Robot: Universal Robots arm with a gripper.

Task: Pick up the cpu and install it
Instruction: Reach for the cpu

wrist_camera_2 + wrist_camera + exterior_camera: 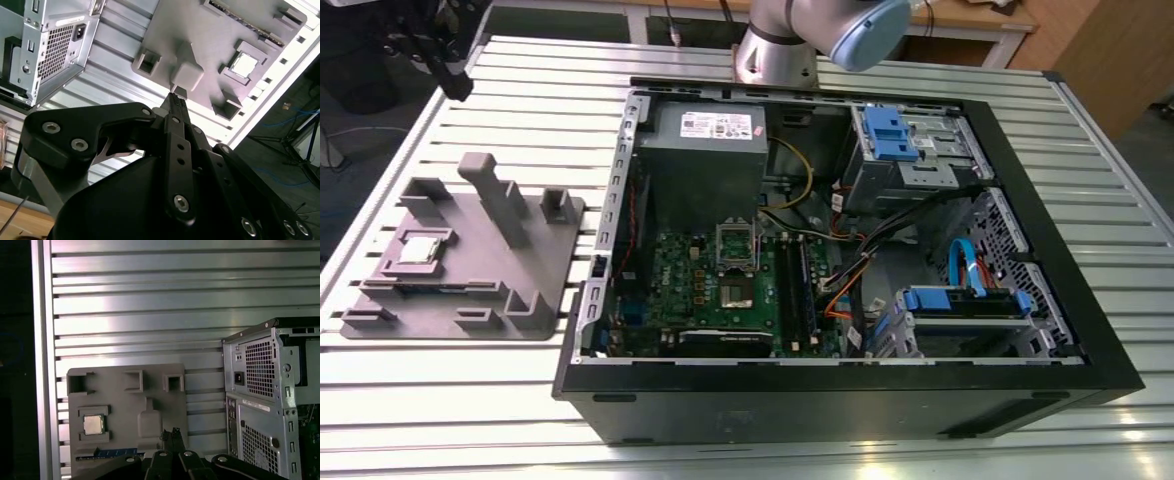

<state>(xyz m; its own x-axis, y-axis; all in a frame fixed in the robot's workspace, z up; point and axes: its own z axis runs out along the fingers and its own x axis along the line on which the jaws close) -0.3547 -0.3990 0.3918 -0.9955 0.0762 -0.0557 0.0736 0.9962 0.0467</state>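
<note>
Exterior view, cpu (423, 247) seated in grey tray (547, 250), power-supply label (718, 126) unreadable, first wrist view, fingers (176, 436) pressed together, empty

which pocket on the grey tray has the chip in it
The framed square pocket next to the blue strip: the silver cpu lies in it. The three smaller pockets in a row along one edge of the grey tray look empty.

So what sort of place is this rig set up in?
Most likely a robotics lab or workshop bench for PC assembly: a slotted aluminium table, an open computer case lying on it with its motherboard exposed, and a grey fixture tray holding the cpu.
</note>
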